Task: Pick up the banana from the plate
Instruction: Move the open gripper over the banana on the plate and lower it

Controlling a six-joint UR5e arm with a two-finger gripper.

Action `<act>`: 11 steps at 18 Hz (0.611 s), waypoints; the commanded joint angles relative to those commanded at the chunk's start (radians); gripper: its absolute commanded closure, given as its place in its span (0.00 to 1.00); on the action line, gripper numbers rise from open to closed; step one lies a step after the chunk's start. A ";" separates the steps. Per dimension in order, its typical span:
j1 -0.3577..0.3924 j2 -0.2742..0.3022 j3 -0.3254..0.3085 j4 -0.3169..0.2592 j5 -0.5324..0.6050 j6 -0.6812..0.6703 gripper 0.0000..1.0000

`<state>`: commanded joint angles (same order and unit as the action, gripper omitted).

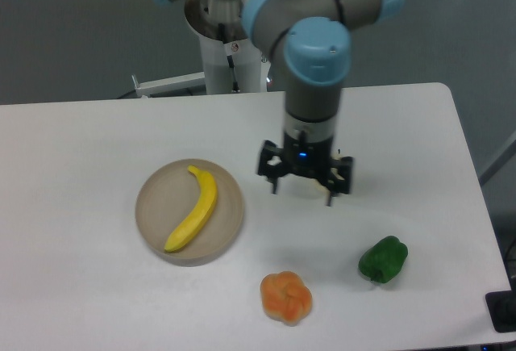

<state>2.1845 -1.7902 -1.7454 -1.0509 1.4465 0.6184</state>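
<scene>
The banana (193, 208) lies on the plate (229, 234), and the plate sits on the white counter (72, 173) toward the image-left of centre. The gripper (303, 190) hangs over the counter just to the image-right of the plate's rim, with its 2 fingers spread wide and nothing between them.

The relation that matters is sideways offset: the banana lies to the image-left of the gripper and slightly nearer the camera, with the plate's right rim between them. I judge the reach is short, mostly a lateral slide plus a descent.

The banana's long axis runs diagonally, from its stem end at the upper right of the plate down to its blunt end at the lower left, bowing gently outward to the right. The fingers, by contrast, appear lined up roughly along the image's horizontal. I judge a grasp across the banana's middle would need the wrist turned so the fingers straddle the fruit crosswise to that diagonal, not along it.

An orange pumpkin-like fruit (285, 297) sits near the front edge, and a green bell pepper (383, 260) lies to its right; both are well apart from the path toward the plate.
</scene>
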 joint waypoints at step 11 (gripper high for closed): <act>-0.118 -0.054 -0.174 0.253 0.012 -0.072 0.00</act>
<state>2.0663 -1.8438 -1.9191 -0.7977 1.4588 0.5461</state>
